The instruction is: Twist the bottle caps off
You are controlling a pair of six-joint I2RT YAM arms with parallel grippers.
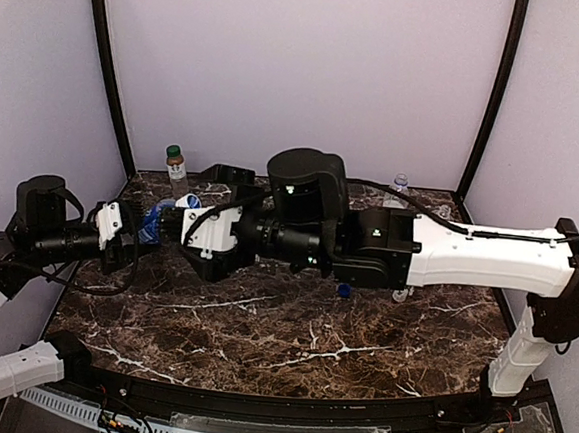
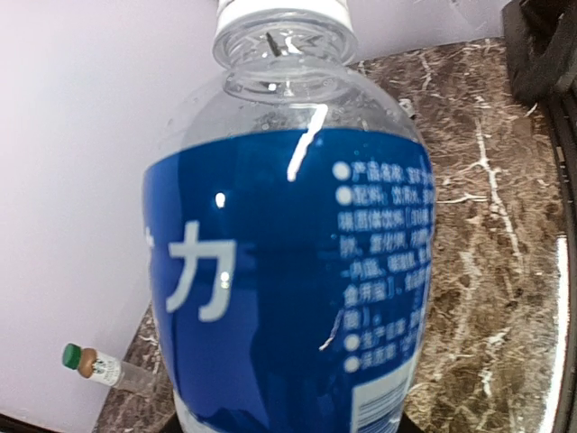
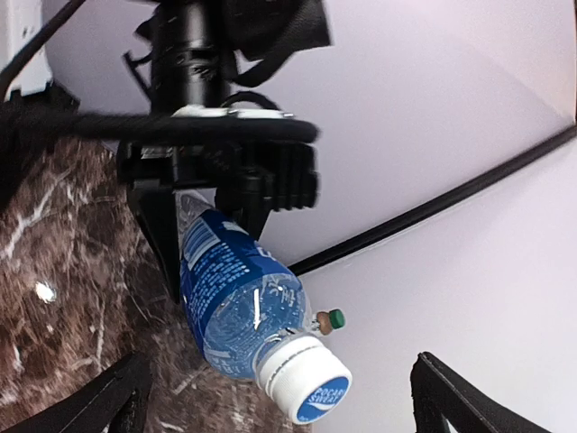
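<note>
My left gripper (image 1: 140, 231) is shut on a clear bottle with a blue label (image 1: 157, 221) and holds it off the table, tilted, cap toward the right arm. The bottle fills the left wrist view (image 2: 288, 271), white cap (image 2: 282, 11) at the top. In the right wrist view the bottle (image 3: 234, 289) points its blue-topped white cap (image 3: 302, 379) at me. My right gripper (image 3: 288, 410) is open, its fingers (image 3: 99, 406) wide on both sides of the cap and not touching it. A brownish bottle with a green cap (image 1: 177, 168) stands at the back left.
A clear bottle (image 1: 400, 185) stands at the back right by the wall. A small blue cap (image 1: 344, 291) lies on the marble table (image 1: 279, 346) under the right arm, with something clear (image 1: 401, 296) beside it. Lilac walls close in on three sides.
</note>
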